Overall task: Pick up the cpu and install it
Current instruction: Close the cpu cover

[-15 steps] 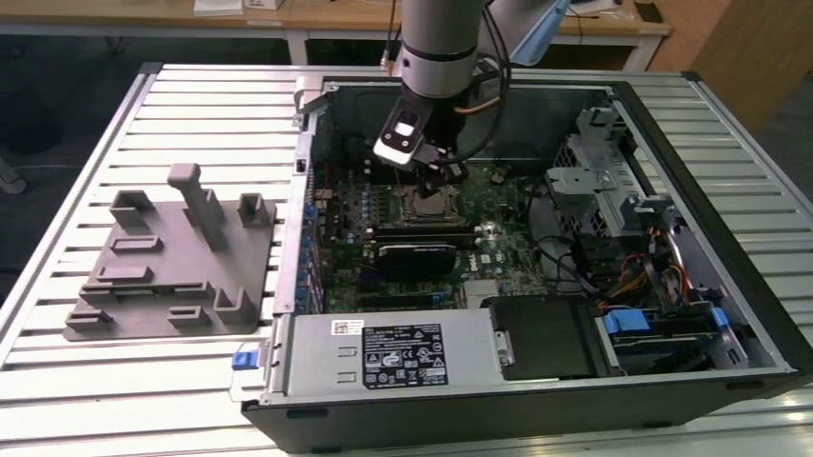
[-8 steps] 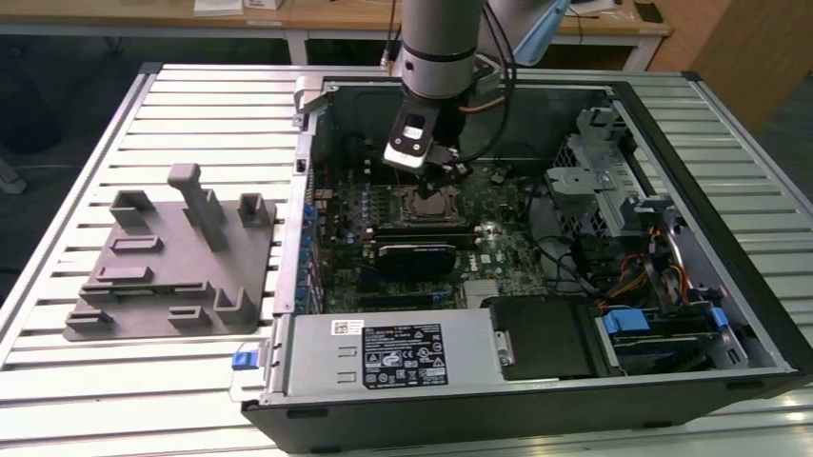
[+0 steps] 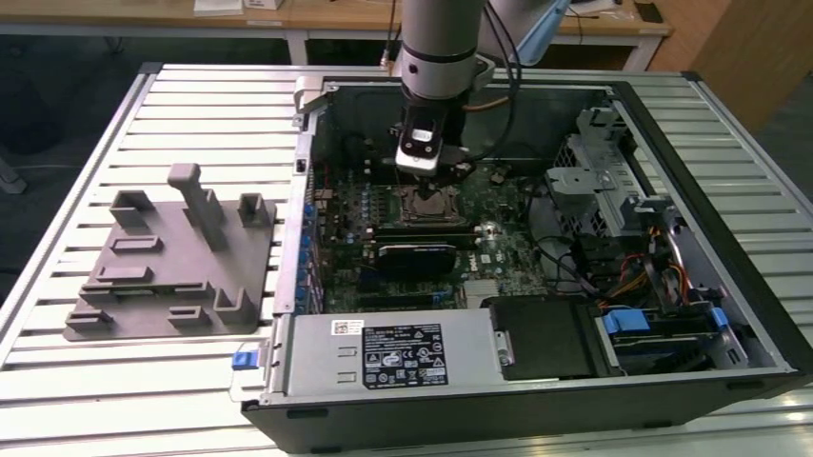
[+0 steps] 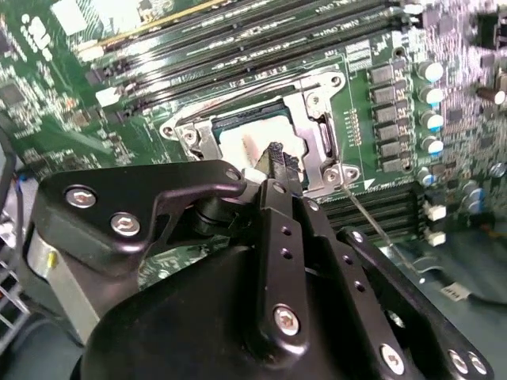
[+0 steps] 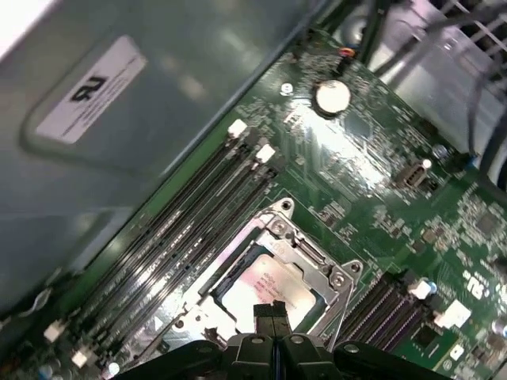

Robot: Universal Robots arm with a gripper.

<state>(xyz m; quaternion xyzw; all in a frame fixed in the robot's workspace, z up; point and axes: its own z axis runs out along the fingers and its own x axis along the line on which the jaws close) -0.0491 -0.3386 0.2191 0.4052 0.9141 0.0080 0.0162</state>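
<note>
Gripper (image 3: 429,179) is seen lowered inside the open computer case (image 3: 711,314), directly over the socket (image 3: 427,202) on the motherboard (image 3: 508,249). Fingertips (image 5: 265,317) are shown pressed together with only a thin seam between them and nothing pinched; the same closed stance of the gripper (image 5: 272,315) is matched in the second wrist view, gripper (image 4: 279,158).

The cpu (image 5: 265,286) is seen lying flat inside the socket (image 5: 313,257), silvery-white top up, framed by the metal bracket. In the second wrist view the cpu (image 4: 238,144) is partly covered by the closed tips, which sit over its edge nearest the camera. Whether the tips are touching the top cannot be told. A thin metal lever (image 4: 372,226) is seen running out from the socket (image 4: 317,131) corner.

Memory slots (image 5: 190,229) are seen just beside the socket, running along one side of it. A round coin battery (image 5: 333,95) is seen well apart from the socket on the board. A row of capacitors (image 4: 432,119) is seen near the bracket's other side.

In the exterior view the grey fixture (image 3: 171,262) is seen on the slatted table (image 3: 76,171), on the exterior view's left of the case and well apart from the gripper. The power supply (image 3: 381,350) is seen at the near end of the case.
</note>
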